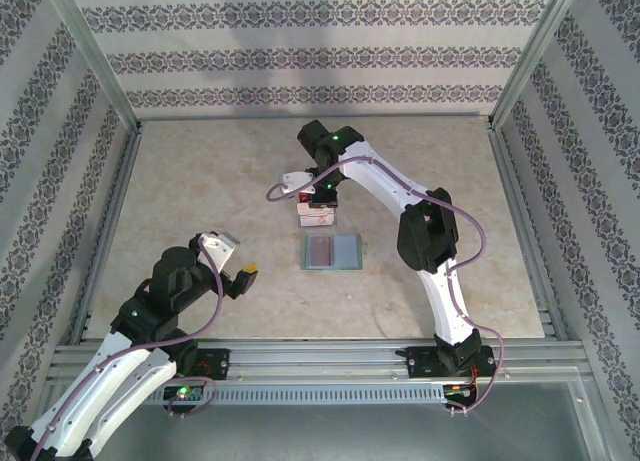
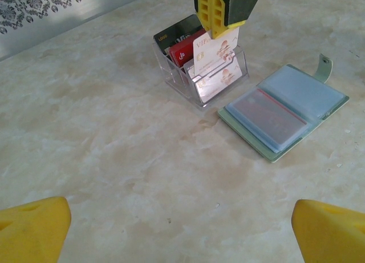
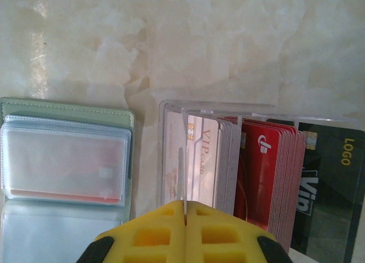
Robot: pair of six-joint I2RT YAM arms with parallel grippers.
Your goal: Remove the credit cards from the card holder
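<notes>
1. Plastic pale card (image 2: 212,51), likely stiff, light, slick: right gripper (image 2: 215,16) is clamped on its top edge, at the clear stand (image 2: 201,97).
2. Red card (image 2: 267,117) lies sleeved in the open wallet (image 2: 305,86) beside it; left gripper (image 1: 232,263) gapes empty.

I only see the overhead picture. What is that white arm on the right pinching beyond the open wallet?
Observer: The right gripper is shut on the top edge of a pale white plastic VIP card standing in a clear plastic card stand.
Operator: Anything else in it?
Observer: Red plastic cards next to the white one, then black cards marked LOGO.
Operator: Is the wallet empty?
Observer: No, the open grey-green two-panel card holder shows a red card behind one clear pocket.
</notes>
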